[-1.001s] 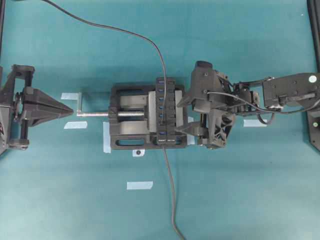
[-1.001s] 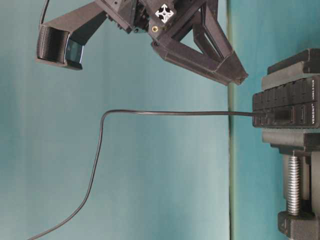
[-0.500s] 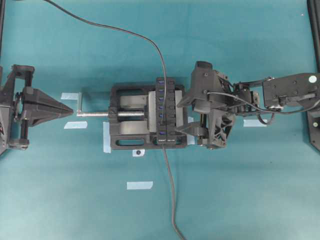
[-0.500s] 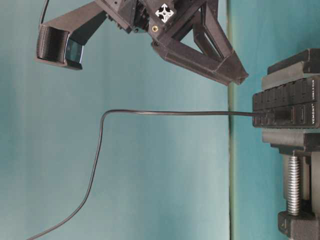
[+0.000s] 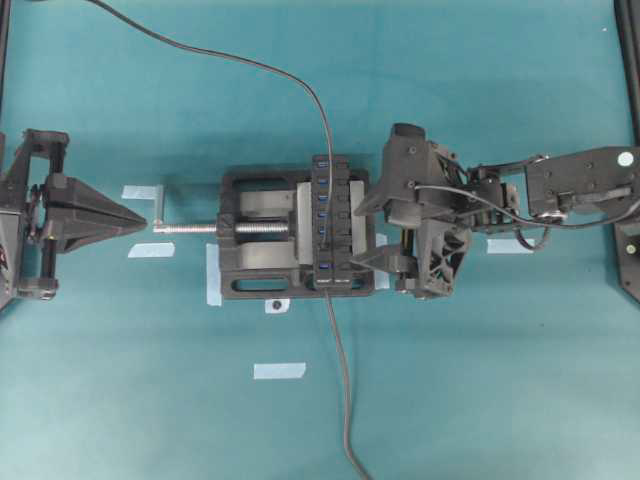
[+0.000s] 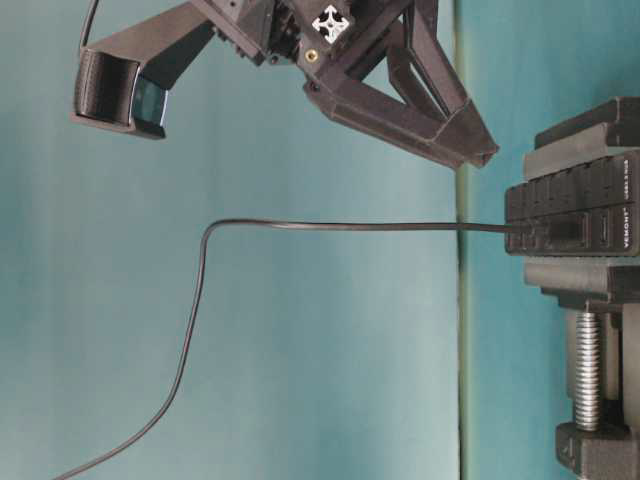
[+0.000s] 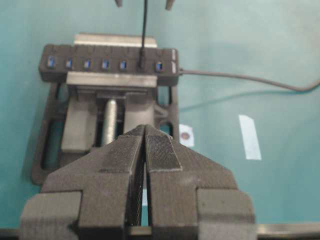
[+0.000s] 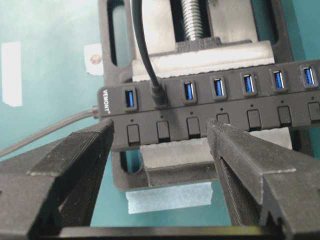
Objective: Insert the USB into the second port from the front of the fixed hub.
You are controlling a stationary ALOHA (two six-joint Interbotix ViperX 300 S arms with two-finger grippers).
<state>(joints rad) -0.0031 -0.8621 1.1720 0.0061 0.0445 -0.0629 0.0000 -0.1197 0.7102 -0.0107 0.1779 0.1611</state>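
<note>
Well, nothing has stirred this past second: plug seated, right claw hanging wide over the hub.

Since a second ago neither arm nor cable has shifted, so I'd call the job as good as done: the USB (image 8: 159,96) sits in the second port from the labelled end of the hub (image 8: 280,102), which is clamped in the vise (image 5: 262,283). Right claw (image 8: 159,150) gapes fully, holding nothing, touching nothing I can see. Left claw (image 7: 145,150) is pinched together, empty, well back above the desk (image 5: 480,400).
</note>
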